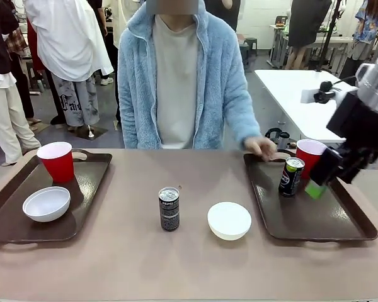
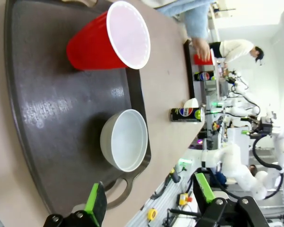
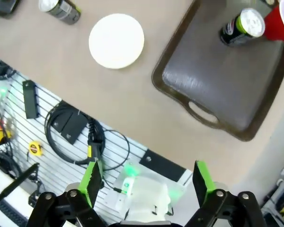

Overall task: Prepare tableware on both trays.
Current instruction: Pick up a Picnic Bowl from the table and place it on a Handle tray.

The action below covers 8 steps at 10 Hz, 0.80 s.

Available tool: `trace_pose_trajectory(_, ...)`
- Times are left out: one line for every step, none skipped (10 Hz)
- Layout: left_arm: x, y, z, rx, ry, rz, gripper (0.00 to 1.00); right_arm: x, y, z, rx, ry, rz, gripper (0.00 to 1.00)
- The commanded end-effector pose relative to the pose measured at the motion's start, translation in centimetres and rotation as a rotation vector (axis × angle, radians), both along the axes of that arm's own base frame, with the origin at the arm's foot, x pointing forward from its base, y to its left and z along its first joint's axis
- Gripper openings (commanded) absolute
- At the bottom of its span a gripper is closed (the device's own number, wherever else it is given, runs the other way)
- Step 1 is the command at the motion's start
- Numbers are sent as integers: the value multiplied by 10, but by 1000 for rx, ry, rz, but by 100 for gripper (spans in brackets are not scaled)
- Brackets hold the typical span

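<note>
Front view: left dark brown rectangular plastic tray (image 1: 88, 189) holds a red plastic cup (image 1: 57, 162) and a small round white bowl (image 1: 46, 204); right matching tray (image 1: 340, 220) holds a second red cup (image 1: 310, 154) and a slim dark drink can (image 1: 291, 177). Second can (image 1: 169, 209) and second bowl (image 1: 229, 220) stand on the table (image 1: 113, 264) between the trays. Left gripper (image 2: 149, 198) and right gripper (image 3: 144, 182) are both released, grasping nothing

Robotics laboratory, open-plan. Indicators: a robot arm (image 1: 368, 113) reaching over the table (image 1: 189, 264); a white workbench (image 1: 296, 94) and standing people behind; beside the table, a flat slotted bench surface with black cable loops (image 3: 92, 137), a yellow tape measure (image 3: 34, 149) and a red-buttoned yellow switch box (image 2: 183, 199).
</note>
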<state>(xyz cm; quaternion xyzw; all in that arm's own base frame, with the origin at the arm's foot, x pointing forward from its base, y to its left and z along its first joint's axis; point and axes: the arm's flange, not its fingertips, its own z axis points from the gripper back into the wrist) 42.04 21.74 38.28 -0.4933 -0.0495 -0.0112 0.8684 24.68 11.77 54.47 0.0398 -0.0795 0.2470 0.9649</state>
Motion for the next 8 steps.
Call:
trace_pose_trajectory(-4,0,1,10,-6,-2,97,41,34,19,51,18,-69,100)
trace_pose_trajectory(-4,0,1,10,-6,-2,97,62,58,22,34,30,-131,100)
trace_pose_trajectory(-4,0,1,10,-6,-2,97,81,82,19,24,51,-191,100)
trace_pose_trajectory(-4,0,1,10,-6,-2,97,98,105,10,49,66,-238,100)
trace_pose_trajectory(-4,0,1,10,-6,-2,97,106,122,-7,94,75,-244,100)
trace_pose_trajectory(-4,0,1,10,-6,-2,97,108,134,-24,102,90,-233,100)
trace_pose_trajectory(-4,0,1,10,-6,-2,97,107,142,-39,80,101,-231,100)
trace_pose_trajectory(-4,0,1,10,-6,-2,97,105,145,-53,62,89,-224,100)
